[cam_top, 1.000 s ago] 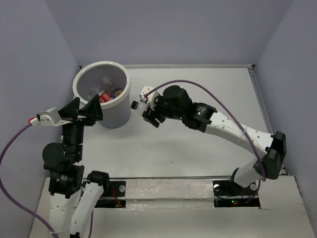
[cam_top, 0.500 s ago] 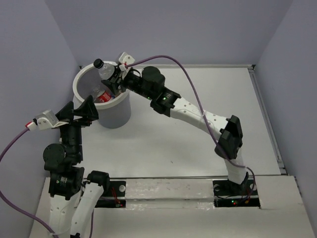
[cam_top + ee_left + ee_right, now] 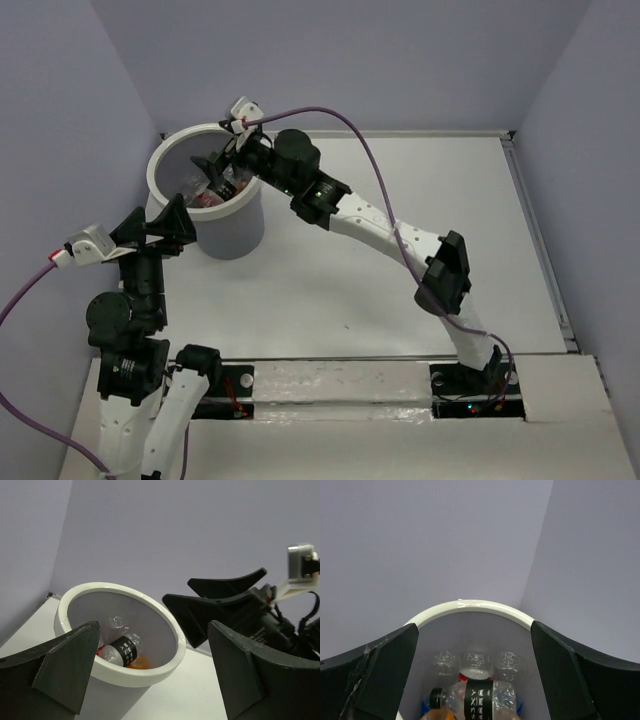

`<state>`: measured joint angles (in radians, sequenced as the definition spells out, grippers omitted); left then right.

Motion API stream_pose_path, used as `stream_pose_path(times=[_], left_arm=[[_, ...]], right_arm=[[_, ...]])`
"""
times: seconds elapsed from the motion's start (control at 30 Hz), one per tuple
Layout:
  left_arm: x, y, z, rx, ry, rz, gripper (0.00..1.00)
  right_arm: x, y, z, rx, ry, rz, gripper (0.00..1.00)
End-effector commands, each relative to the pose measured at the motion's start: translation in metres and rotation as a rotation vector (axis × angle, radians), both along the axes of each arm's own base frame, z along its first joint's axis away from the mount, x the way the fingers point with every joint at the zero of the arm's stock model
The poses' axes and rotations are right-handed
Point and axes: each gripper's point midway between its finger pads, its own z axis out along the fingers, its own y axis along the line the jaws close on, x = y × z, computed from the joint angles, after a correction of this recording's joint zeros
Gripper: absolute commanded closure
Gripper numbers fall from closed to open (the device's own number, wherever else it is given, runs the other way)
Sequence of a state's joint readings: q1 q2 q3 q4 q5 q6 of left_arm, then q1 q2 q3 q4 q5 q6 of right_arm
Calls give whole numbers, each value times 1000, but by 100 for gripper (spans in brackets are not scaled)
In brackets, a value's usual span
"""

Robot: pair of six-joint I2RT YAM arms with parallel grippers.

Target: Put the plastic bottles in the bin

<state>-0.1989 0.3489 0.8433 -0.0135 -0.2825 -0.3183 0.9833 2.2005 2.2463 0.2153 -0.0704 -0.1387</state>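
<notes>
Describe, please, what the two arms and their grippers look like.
The left arm and right arm have white links and black joints. The left gripper and right gripper carry broad black wedge-shaped fingers. A purple cable loops to each white wrist camera.

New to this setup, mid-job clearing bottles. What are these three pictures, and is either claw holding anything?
Two robot arms are bolted at the near edge of a table. The overhead picture shows both; the other two come from a camera on each wrist, looking past its own fingers. The right gripper reaches over the white bin, open and empty; a black-labelled bottle lies inside among other bottles. The left gripper hovers open beside the bin, holding nothing.
</notes>
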Motion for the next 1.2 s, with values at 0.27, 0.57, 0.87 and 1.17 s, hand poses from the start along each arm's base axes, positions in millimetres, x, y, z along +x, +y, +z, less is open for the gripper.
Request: stream_pose_path(times=[0.27, 0.57, 0.87, 1.17], left_arm=[[5, -12, 2, 14, -40, -56, 1], [12, -75, 0, 76, -60, -381, 1], [11, -104, -18, 56, -27, -548, 1], [6, -102, 0, 66, -71, -541, 1]], right_arm=[[-51, -223, 73, 288, -42, -460, 11], [-124, -423, -3, 466, 148, -755, 100], [-166, -499, -39, 570, 200, -788, 0], [-174, -493, 11, 576, 153, -707, 0]])
